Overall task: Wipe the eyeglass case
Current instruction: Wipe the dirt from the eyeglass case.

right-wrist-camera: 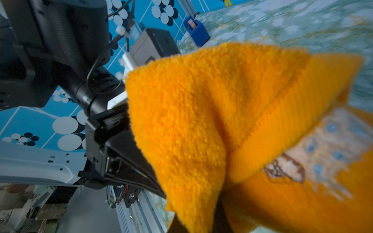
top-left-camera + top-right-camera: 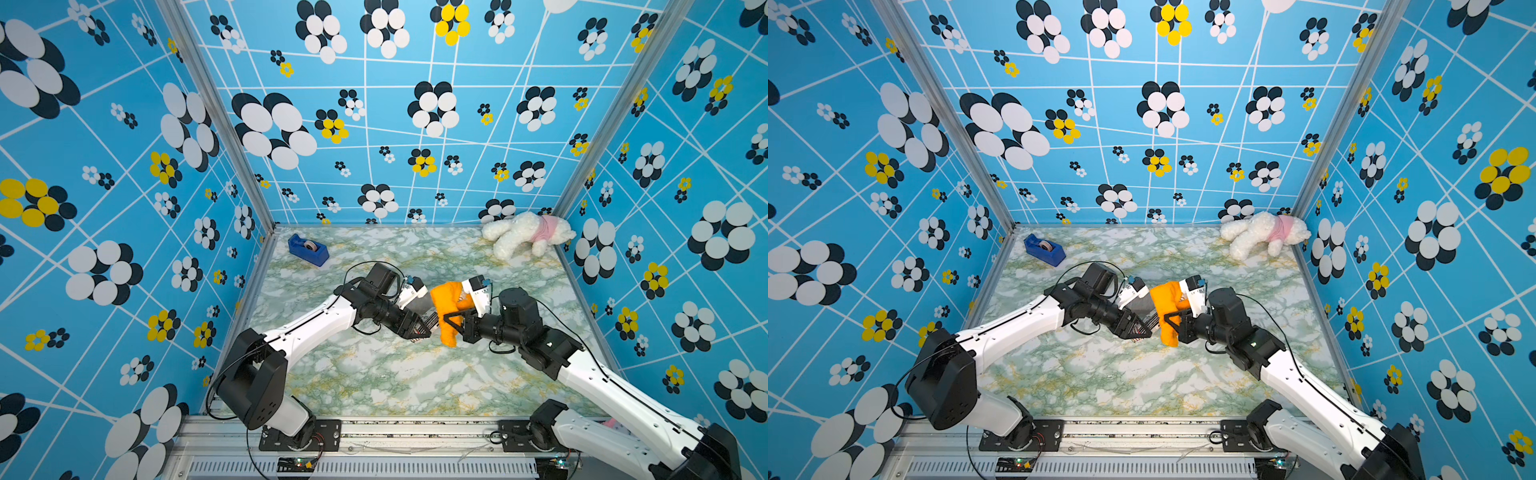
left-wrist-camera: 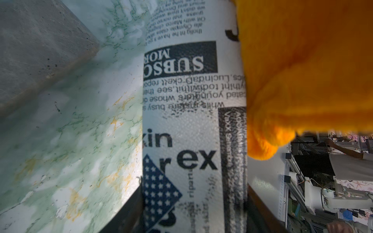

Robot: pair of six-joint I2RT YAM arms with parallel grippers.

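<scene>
Eyeglass case (image 2: 430, 320): over the middle of the desk (image 2: 374, 382), between the two arms. From above, cannot tell whether it is lifted clear or resting.

Far left, at the back of the desk: blue tape dispenser (image 2: 308, 249), well apart from everything else.

Next along: left end effector (image 2: 424, 329), closed against the case from both sides and pinching one end. In the left wrist view (image 3: 191, 121), covered in black-and-white newspaper-style print with a starred blue patch. Flanked there by dark fingers (image 3: 126, 213), with green-veined marble behind.

Touching the case's free end and covering it: orange cloth (image 2: 446, 305), fluffy, folded over and hanging down toward the desk. Seen pressed against the printed surface in the left wrist view (image 3: 302, 70).

To the right of that: right end effector (image 2: 452, 323), clamped together on the cloth. Tips mostly buried in the fabric in the right wrist view (image 1: 181, 121), with a pale printed patch on the lower fold.

Far right, in the back corner: white plush toy (image 2: 528, 235) in a pink top, lying on the desk just beside the wall.
</scene>
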